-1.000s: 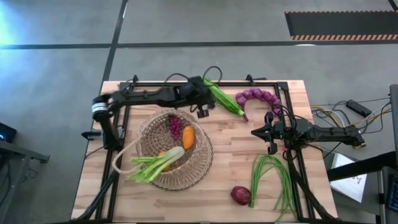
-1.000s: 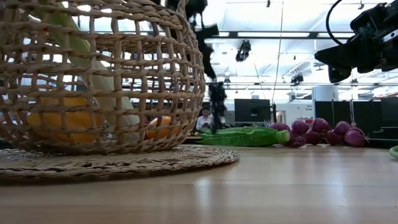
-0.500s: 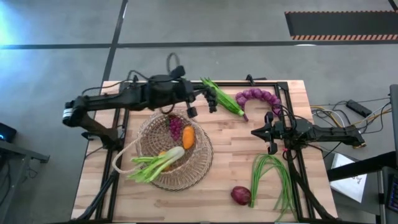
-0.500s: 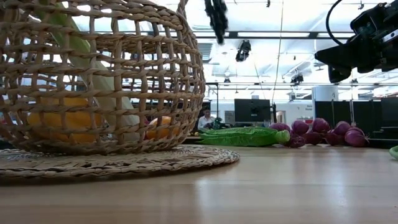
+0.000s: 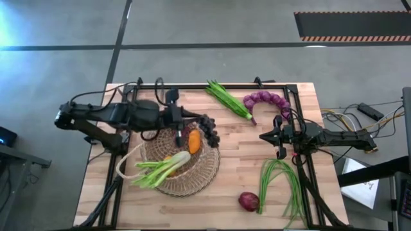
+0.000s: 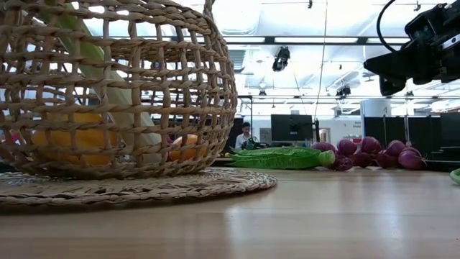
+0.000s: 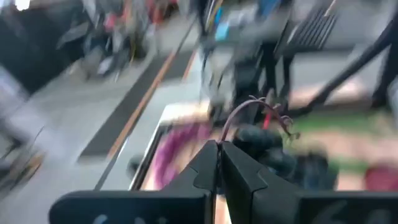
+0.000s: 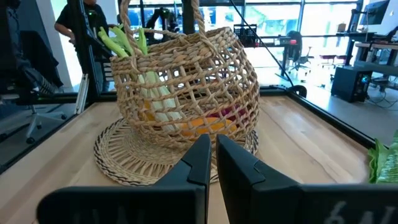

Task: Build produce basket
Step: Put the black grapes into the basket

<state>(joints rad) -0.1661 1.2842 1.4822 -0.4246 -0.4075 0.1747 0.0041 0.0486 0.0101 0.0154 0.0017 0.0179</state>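
Table (image 5: pixel 237 160): one; it carries all the produce and the one basket.
Basket (image 5: pixel 209 168): one, on the left half of the table; you see it already partly filled.
Left gripper (image 5: pixel 204 122): this has changed; a second ago it was at the far edge beside the green pods, now it has swung back and hangs over the basket's right rim; its fingers are pressed together on the stem of the dark grapes (image 5: pixel 210 130), which dangle under it; I judge that you only need to lower and release to add this bunch.
Right gripper (image 5: pixel 277 138): unchanged; closed and empty, it waits above the table between the onion string and the green beans.
Leek (image 5: pixel 164 168): one, in the basket, its leaves over the near-left rim.
Green beans (image 5: pixel 282 183): one bundle, on the table, near right.
Green pods (image 5: pixel 228 99): one bunch, at the far edge.
Onion string (image 5: pixel 266 99): one, purple, just beside the pods.
Orange peppers (image 5: pixel 193 140): two as it seems, both in the basket.
Purple grapes (image 5: pixel 178 134): one bunch, in the basket, partly hidden.
Red onion (image 5: pixel 248 201): one, at the near edge.
Remaining outside: four items, plus the grapes in hand.
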